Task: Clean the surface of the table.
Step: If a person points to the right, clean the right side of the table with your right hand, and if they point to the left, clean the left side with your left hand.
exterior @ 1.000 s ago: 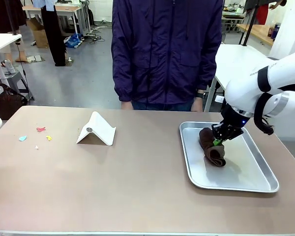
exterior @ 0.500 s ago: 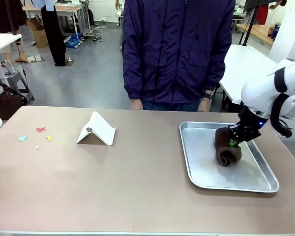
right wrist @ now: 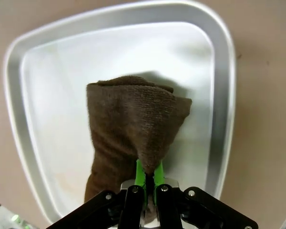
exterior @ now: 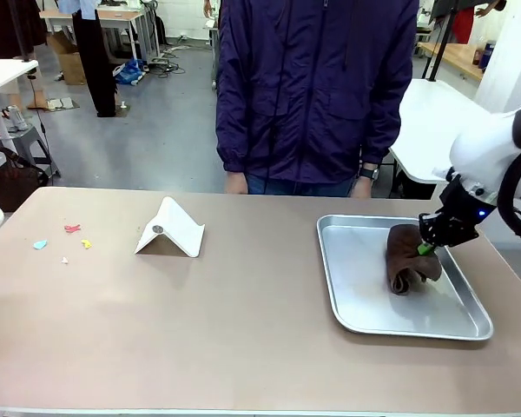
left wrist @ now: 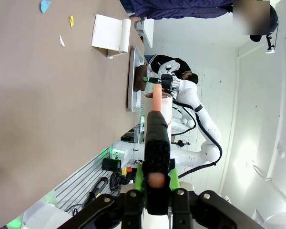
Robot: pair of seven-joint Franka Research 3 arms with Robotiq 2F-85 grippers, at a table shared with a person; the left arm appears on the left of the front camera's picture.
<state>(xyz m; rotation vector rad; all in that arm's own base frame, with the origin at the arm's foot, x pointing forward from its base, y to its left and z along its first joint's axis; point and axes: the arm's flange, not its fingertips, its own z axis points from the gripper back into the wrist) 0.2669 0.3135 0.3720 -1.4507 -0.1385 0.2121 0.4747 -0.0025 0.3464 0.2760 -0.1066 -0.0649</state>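
The brownish-taupe table (exterior: pixel 200 321) spreads across the front view. Small coloured scraps (exterior: pixel 65 241) lie at its far left. My right gripper (exterior: pixel 427 246) is shut on a brown cloth (exterior: pixel 408 265), which rests in the silver tray (exterior: pixel 365 321) on the table's right. The right wrist view looks down on the cloth (right wrist: pixel 128 133), pinched between my right gripper's (right wrist: pixel 146 179) green pads, over the tray (right wrist: pixel 219 95). My left gripper (left wrist: pixel 156 98) is shut with nothing in it, hanging off the table's (left wrist: pixel 52 105) edge.
A white folded card (exterior: pixel 171 228) stands on the table left of the middle. A person in a dark purple jacket (exterior: pixel 317 87) stands at the far edge behind the tray. A white table is beyond the right arm.
My right gripper has dragged the brown cloth toward the tray's right side. The person has stepped a little to the right.
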